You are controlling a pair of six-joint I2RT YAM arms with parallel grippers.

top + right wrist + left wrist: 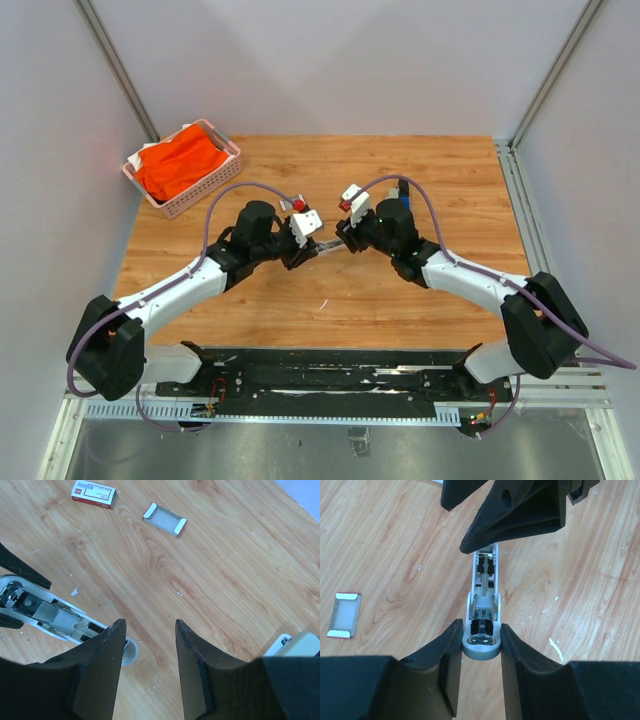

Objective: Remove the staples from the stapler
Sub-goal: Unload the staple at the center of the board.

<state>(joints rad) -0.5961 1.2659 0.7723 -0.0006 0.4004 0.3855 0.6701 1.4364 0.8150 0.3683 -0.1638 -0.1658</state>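
Left wrist: left claw [481, 628] tight on stapler [485, 587] end; right claw [150, 626] parted, empty, at far end.

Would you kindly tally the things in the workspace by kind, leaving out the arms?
stapler: 1
white box with red mark: 1
open grey tray: 1
pink basket: 1
orange cloth: 1
pale object, unclear: 1
Total: 6
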